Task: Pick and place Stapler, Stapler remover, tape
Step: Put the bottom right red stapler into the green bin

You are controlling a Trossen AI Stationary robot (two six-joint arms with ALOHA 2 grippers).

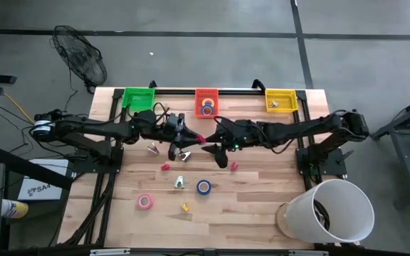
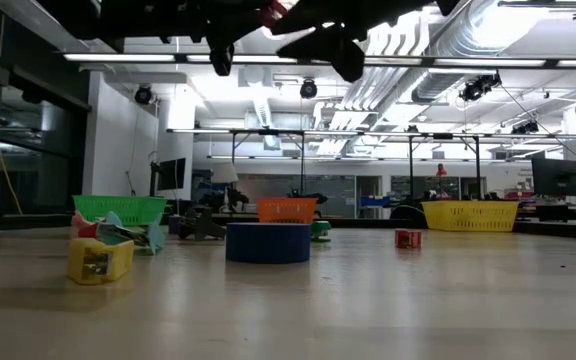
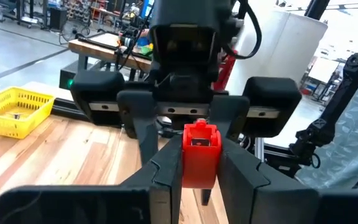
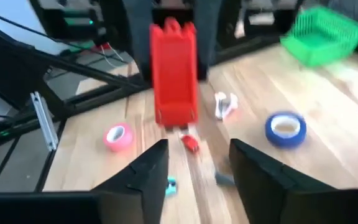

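The left gripper (image 3: 199, 180) squeezes a red stapler (image 3: 199, 152) high above the counter (image 1: 262, 206). The right gripper (image 4: 194, 168) opens opposite, having just let go of it. Blue tape (image 1: 203, 187) lies below.

Small items lie on the table (image 1: 262, 203) below the right gripper (image 1: 221, 152), while the left gripper (image 1: 179, 146) crowds just beside.

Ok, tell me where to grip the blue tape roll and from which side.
Come straight down from above. The blue tape roll lies flat on the table, open centre up, so put one claw finger in the hole and one outside, pinching the ring wall. Its low rounded side offers a sideways approach little.
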